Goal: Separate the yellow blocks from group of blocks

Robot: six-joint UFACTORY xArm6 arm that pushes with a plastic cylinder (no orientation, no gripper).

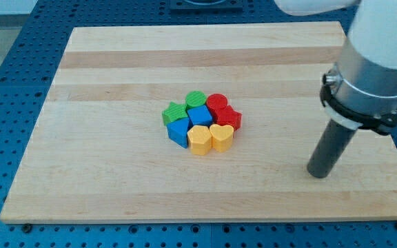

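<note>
Camera view, looking down at an angle on a pale wooden board [116, 186] resting on a blue perforated table [5, 83]. Nearest, at the lower right of the frame, my tip [317, 172] rests on the board; it is a plain dark rod with no fingers to open or close, and it holds nothing. It stands well apart from the blocks, off to their right. At the centre of the frame sits one tight cluster of eight blocks. On its near edge are the two yellow ones, touching each other: a yellow block [199, 138] of rounded shape on the left, and a yellow heart [221, 136] on the right. Just behind them lie a blue block [178, 130], a blue cube [200, 114] and a red star [229, 118]. Farthest back are a green star [174, 113], a green cylinder [196, 100] and a red cylinder [217, 103]. Judging by this, the separating has not begun: both yellow pieces press against the group, and both remain to be pushed clear.
</note>
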